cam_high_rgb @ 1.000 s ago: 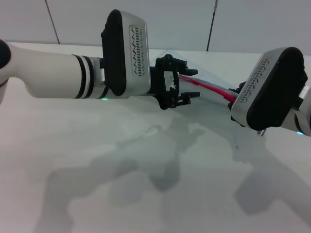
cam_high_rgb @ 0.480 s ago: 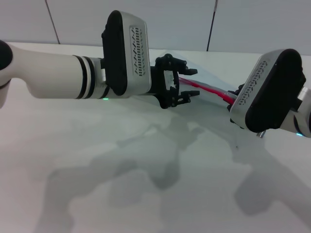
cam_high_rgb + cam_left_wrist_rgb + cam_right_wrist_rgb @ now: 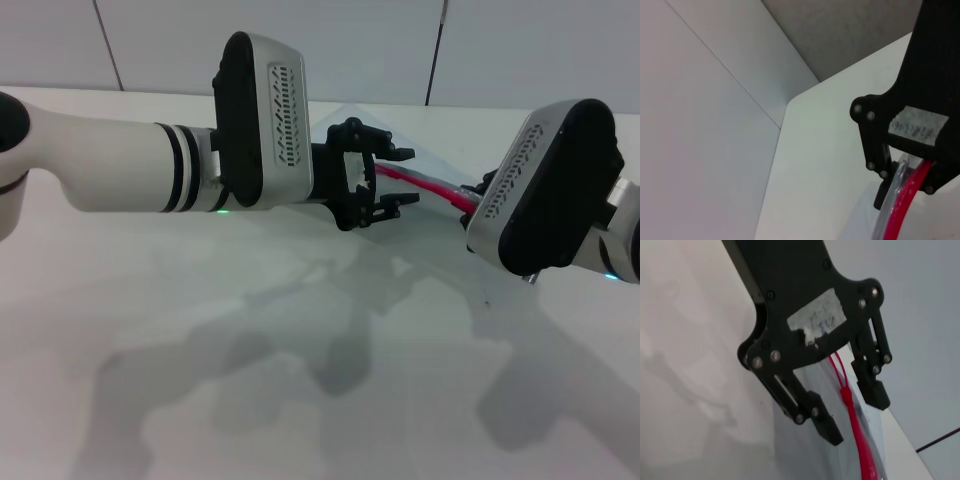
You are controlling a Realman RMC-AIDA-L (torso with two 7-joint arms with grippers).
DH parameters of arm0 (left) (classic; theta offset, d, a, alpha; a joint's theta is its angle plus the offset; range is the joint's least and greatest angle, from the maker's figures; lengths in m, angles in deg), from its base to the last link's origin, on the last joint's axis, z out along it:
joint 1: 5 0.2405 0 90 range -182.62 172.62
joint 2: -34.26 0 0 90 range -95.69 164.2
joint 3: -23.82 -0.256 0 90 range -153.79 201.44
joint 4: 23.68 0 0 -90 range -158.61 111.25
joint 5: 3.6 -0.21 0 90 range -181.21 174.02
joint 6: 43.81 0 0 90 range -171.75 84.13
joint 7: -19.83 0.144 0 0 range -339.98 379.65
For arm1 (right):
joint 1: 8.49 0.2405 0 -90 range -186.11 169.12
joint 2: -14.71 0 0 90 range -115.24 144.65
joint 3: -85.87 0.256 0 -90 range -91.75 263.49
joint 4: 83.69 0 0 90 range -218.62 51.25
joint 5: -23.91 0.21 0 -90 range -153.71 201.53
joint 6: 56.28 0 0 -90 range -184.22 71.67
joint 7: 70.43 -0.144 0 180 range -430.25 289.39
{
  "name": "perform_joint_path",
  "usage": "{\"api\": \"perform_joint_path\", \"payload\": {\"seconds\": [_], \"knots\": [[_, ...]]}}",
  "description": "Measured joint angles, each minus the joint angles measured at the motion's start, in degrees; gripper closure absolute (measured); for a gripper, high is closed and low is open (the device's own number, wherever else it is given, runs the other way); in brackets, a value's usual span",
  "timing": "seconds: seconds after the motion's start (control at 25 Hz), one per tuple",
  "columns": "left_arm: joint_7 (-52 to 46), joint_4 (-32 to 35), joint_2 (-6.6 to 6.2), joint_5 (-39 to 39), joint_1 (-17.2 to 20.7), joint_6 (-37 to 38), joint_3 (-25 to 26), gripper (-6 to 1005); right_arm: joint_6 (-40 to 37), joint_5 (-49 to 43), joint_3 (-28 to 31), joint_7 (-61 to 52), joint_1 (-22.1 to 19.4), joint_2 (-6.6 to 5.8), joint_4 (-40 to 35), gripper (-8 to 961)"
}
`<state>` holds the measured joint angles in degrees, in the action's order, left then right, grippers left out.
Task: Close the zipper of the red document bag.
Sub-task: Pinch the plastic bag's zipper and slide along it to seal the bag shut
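Note:
The red document bag (image 3: 425,160) is a translucent pouch held above the white table between my two arms. Its zipper (image 3: 435,190) shows as a thin red strip running from my left gripper (image 3: 402,177) toward the right wrist housing. My left gripper is open, its two black fingers standing above and below the near end of the strip. The left wrist view shows the zipper (image 3: 902,202) running beside a black finger (image 3: 880,150). My right gripper (image 3: 855,412) is closed on the zipper (image 3: 852,415); the head view hides it behind its own wrist.
The white table (image 3: 200,330) spreads toward me and carries only the arms' shadows. A panelled wall (image 3: 380,45) rises behind its far edge. The bulky right wrist housing (image 3: 540,190) covers the bag's right part.
My left gripper has moved a little to the right along the red strip. The right wrist has shifted slightly left.

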<state>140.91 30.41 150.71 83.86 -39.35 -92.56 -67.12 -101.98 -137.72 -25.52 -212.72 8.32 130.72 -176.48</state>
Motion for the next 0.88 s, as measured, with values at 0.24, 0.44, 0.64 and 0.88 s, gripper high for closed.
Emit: {"api": "perform_joint_path", "payload": {"seconds": [0.24, 0.44, 0.64, 0.88], "knots": [[0.0, -0.2, 0.00, 0.0, 0.0, 0.0, 0.0, 570, -0.1, 0.0, 0.0, 0.0, -0.3, 0.00, -1.1, 874], [0.0, -0.2, 0.00, 0.1, 0.0, 0.5, 0.0, 582, -0.2, 0.0, 0.0, 0.0, -0.4, 0.00, -1.2, 872], [0.0, -0.2, 0.00, 0.1, -0.1, 0.8, 0.1, 645, -0.2, 0.0, -0.1, 0.0, -0.4, 0.00, -1.2, 870], [-0.3, -0.4, -0.01, 0.3, -0.5, 1.3, 0.0, 749, -0.2, 0.0, -0.1, 0.0, -0.4, 0.00, -1.2, 868]]}}
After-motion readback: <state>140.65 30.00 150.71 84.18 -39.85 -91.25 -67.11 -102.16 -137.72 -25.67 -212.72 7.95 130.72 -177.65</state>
